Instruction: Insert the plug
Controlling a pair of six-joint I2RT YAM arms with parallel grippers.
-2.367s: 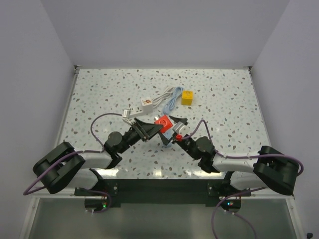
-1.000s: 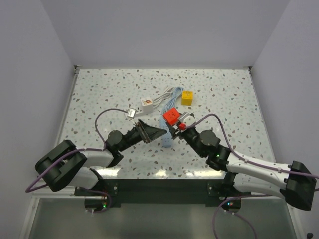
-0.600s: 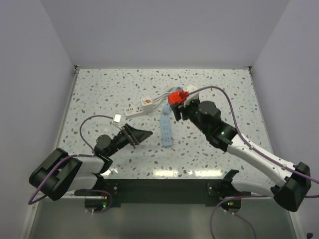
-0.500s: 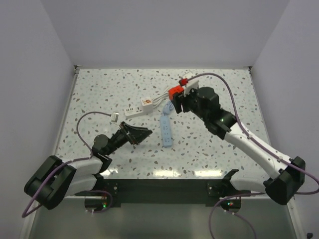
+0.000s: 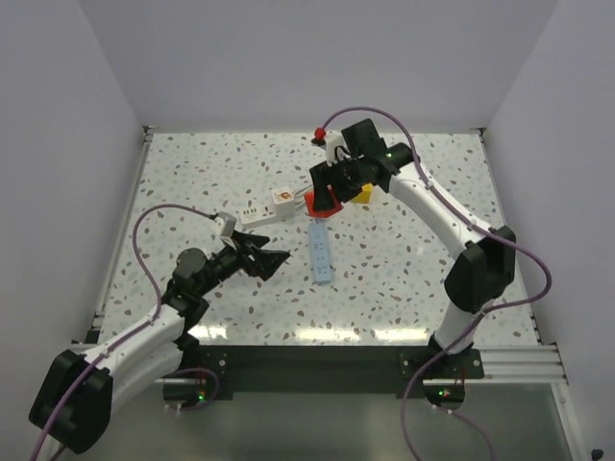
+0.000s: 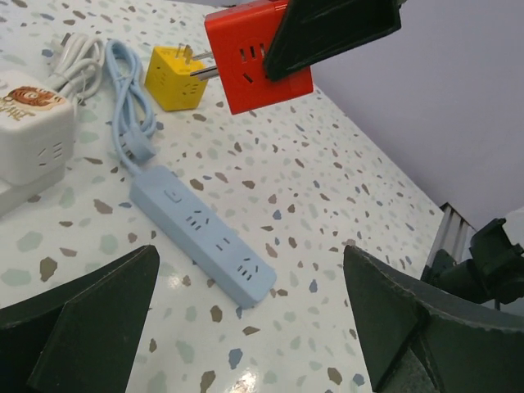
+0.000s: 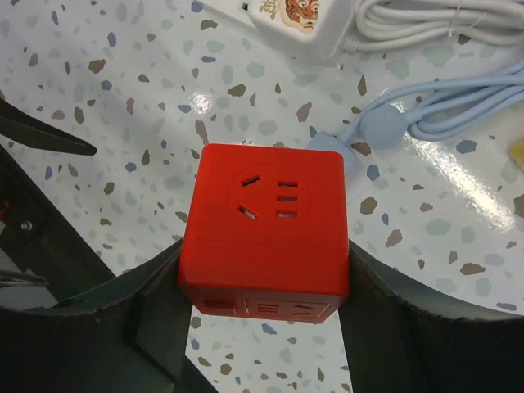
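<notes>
Right end effector (image 7: 264, 250) pinching the red socket cube (image 7: 264, 217), aloft near the far end of the blue power strip (image 5: 321, 252), just beside the yellow plug cube (image 5: 363, 192); left end effector (image 5: 269, 257) spread wide, raised, left of the strip; bare bench (image 5: 432, 250) stretches toward the right edge.

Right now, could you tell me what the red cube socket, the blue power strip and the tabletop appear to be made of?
Red cube socket: likely moulded plastic, matte, with even colour and rounded edges.
Blue power strip: probably plastic too, smooth satin, softly lit.
Tabletop: glossy speckled surface, terrazzo-look; lamp glare shows, though stone or laminate is unclear.
</notes>
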